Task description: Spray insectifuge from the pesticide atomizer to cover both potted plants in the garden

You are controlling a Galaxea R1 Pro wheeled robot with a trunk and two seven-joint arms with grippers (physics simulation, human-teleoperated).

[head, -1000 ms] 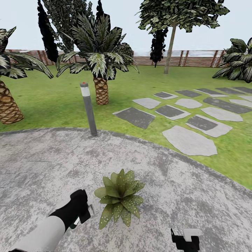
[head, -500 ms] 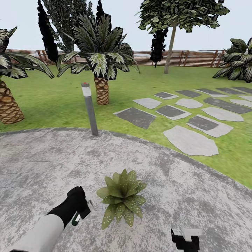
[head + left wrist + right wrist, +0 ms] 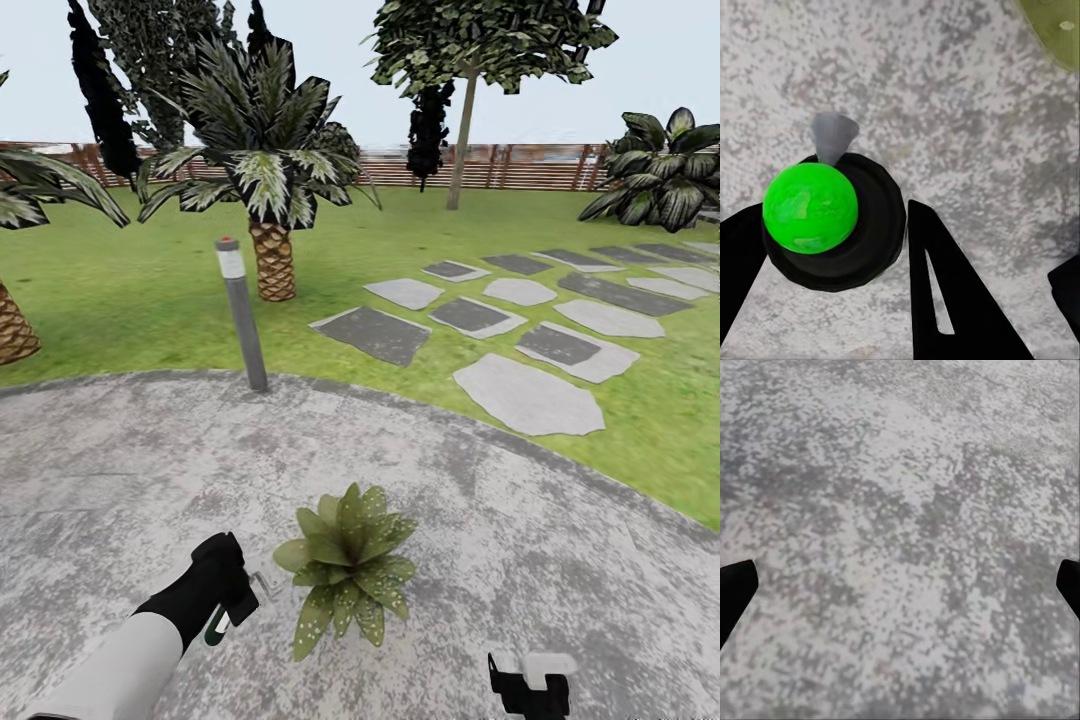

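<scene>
A small dark green atomizer bottle with a white band (image 3: 218, 628) is held in the black left gripper (image 3: 232, 598) low over the grey speckled round paved patio (image 3: 520, 560), just beside a low potted rosette of pointed green, white-speckled leaves (image 3: 345, 570). In the left wrist view the black fingers (image 3: 945, 292) are seen pressed against either side of the bottle's black round cap, which carries a bright green dome (image 3: 810, 208) and a grey funnel-shaped nozzle (image 3: 832, 136); a leaf edge of the potted plant (image 3: 1054, 30) is caught at a corner of that view. The pot itself is hidden under the leaves.

The right gripper (image 3: 530, 690) is seen at the bottom edge of the head view, well apart from the plant. In the right wrist view its two black fingertips (image 3: 735, 589) are spread wide at opposite edges over bare paving, with nothing between them.

Beyond the patio, a tall grey bollard lamp with a white band and red top (image 3: 240, 315) stands at the edge of the green lawn (image 3: 130, 290). Flat grey stepping stones (image 3: 525, 395) are laid across the grass. A scaly-trunked palm (image 3: 265, 200) is seen behind the lamp, and a wooden slat fence (image 3: 520, 170) closes the far side.
</scene>
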